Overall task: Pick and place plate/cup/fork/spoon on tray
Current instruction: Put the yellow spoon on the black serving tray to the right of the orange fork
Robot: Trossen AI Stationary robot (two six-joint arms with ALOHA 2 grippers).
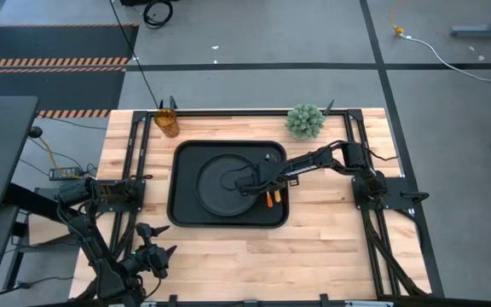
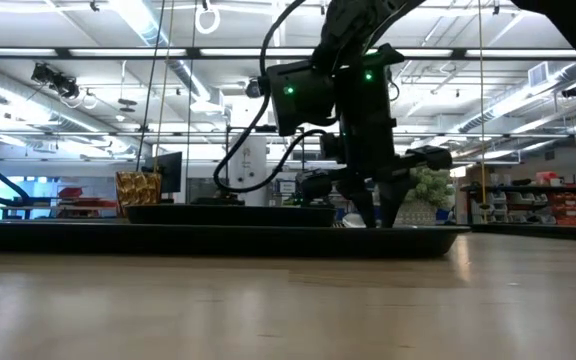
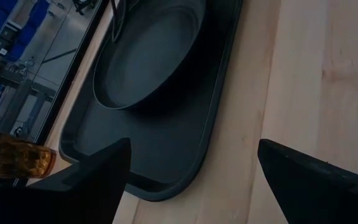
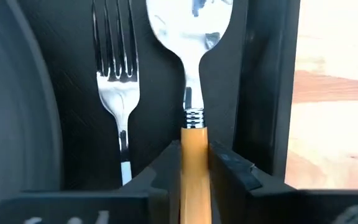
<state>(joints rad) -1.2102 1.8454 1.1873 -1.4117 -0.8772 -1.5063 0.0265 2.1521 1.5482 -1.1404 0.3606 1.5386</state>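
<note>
The right gripper [image 4: 194, 165] clamps the orange-handled steel spoon [image 4: 190, 81] over the black rectangular tray [image 1: 184, 213], the orange-handled fork [image 4: 115, 74] and round black plate [image 1: 220, 183] just beside it, while the translucent amber cup [image 1: 167, 122] stands well apart, untrayed.

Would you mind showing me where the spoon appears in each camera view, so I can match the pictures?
High view: the spoon lies in the tray, right of the plate, under the right hand.
Low view: its silver bowl shows just above the tray rim, by the right hand's fingers.
Left wrist view: not in it.
Right wrist view: centre, orange handle between the hand's fingers, beside the fork.
Shared landmark: the tray.
</note>
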